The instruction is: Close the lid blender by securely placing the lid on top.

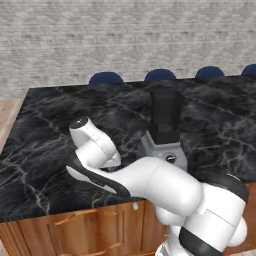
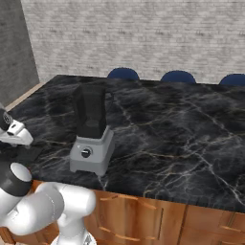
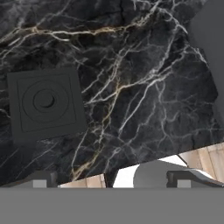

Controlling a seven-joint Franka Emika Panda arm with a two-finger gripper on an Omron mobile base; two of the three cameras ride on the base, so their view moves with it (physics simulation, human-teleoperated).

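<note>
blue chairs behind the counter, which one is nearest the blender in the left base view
The second chair from the left: it sits right behind the blender jar; the others stand off to either side.

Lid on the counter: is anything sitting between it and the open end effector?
Nothing visible. The lid lies flat on bare marble counter ahead of the end effector; the blender stands well off to one side.

One blender (image 2: 91,139), one lid (image 3: 44,104), four chairs (image 1: 106,78)
</note>
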